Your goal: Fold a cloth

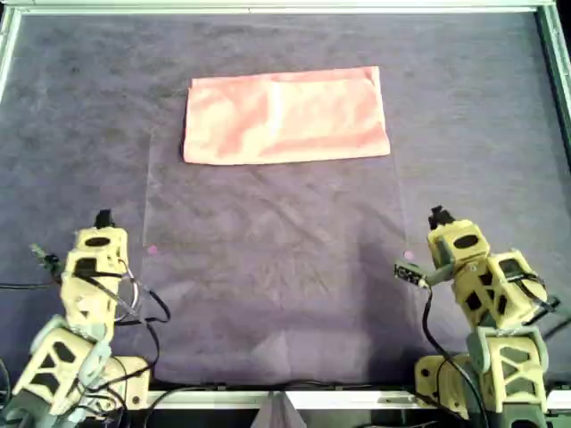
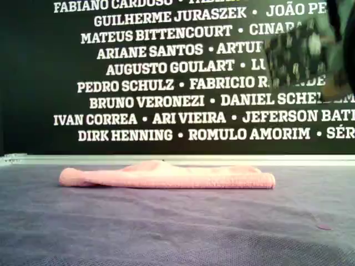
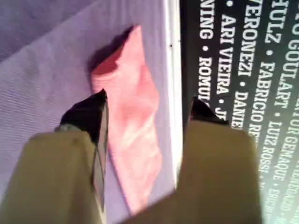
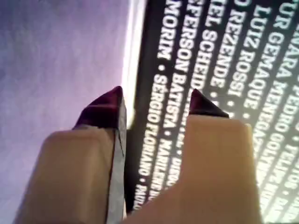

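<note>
— What is the surface looking like?

— I am looking down on a dark purple felt mat (image 1: 285,267), creased in places and edged by a pale frame (image 1: 268,7). The cloth (image 1: 285,116) is lying folded into a long salmon-pink rectangle near the far edge, in the overhead view's upper middle, flat on the mat.

— And the arms?

— Both are sitting at the near edge, well apart from the cloth. The left gripper (image 3: 145,109) is holding its fingers apart with nothing between them; the right gripper (image 4: 156,100) is doing likewise.

— The room?

— A black wall (image 2: 166,72) printed with white names is standing behind the mat.
</note>
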`<action>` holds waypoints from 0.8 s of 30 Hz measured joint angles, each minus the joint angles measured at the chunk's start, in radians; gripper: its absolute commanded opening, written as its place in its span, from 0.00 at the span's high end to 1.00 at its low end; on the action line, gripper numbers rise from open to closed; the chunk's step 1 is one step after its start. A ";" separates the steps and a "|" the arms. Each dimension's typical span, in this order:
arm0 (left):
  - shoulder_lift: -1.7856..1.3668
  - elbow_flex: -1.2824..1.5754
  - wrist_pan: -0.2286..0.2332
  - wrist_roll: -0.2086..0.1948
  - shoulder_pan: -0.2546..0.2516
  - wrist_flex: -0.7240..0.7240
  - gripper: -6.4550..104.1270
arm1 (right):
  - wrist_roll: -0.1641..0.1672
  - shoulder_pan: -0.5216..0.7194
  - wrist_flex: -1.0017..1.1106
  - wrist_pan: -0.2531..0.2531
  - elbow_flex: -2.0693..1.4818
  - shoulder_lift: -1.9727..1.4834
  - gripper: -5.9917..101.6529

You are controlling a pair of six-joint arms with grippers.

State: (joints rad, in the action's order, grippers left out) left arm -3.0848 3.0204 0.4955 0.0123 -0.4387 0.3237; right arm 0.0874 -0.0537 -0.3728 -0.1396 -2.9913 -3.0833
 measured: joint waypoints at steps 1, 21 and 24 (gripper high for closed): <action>0.002 0.009 0.000 0.002 0.000 -0.008 0.38 | -0.002 0.000 0.005 0.000 -0.015 0.000 0.43; 0.140 0.014 -0.161 0.107 0.000 -0.041 0.39 | -0.002 -0.005 0.005 -0.012 -0.026 0.074 0.43; 0.158 0.014 -0.204 0.109 0.000 -0.043 0.38 | -0.002 -0.005 0.006 -0.012 0.020 0.244 0.43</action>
State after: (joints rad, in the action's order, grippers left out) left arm -2.9268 3.0342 0.2915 0.1212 -0.4387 0.2807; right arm 0.0859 -0.0583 -0.3666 -0.1519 -2.9713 -2.8394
